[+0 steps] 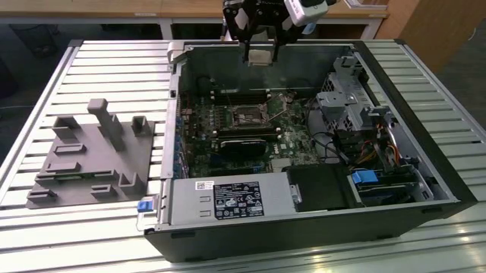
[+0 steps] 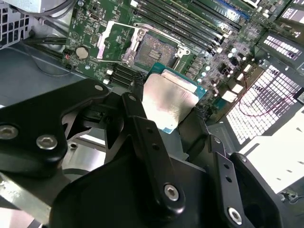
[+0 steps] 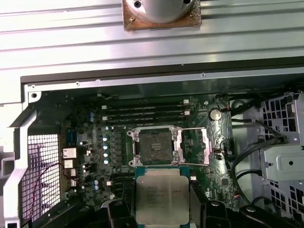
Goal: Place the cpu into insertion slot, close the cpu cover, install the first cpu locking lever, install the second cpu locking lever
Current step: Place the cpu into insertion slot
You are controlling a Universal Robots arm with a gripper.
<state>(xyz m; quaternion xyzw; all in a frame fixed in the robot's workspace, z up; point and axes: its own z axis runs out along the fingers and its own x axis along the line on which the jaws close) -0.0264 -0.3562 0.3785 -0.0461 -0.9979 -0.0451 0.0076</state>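
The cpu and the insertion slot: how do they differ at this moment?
The cpu has a pale silver top; the insertion slot has a dark centre. The cpu is held in the gripper, off the board; the insertion slot sits empty on the green board. Both are square.

Bright, even light falls from above in the exterior view; the slatted counter shines pale and is nearly washed out at its near edge; the inside of the computer case lies in dim shade; the grey fixture casts only soft, faint shadows. In the second wrist view the cpu carries white glare across its metal top; the black end effector reads as a dark mass with small glints on its screws; the perforated wall glows overexposed. In the first wrist view the motherboard sits dimmer than the bright slats.
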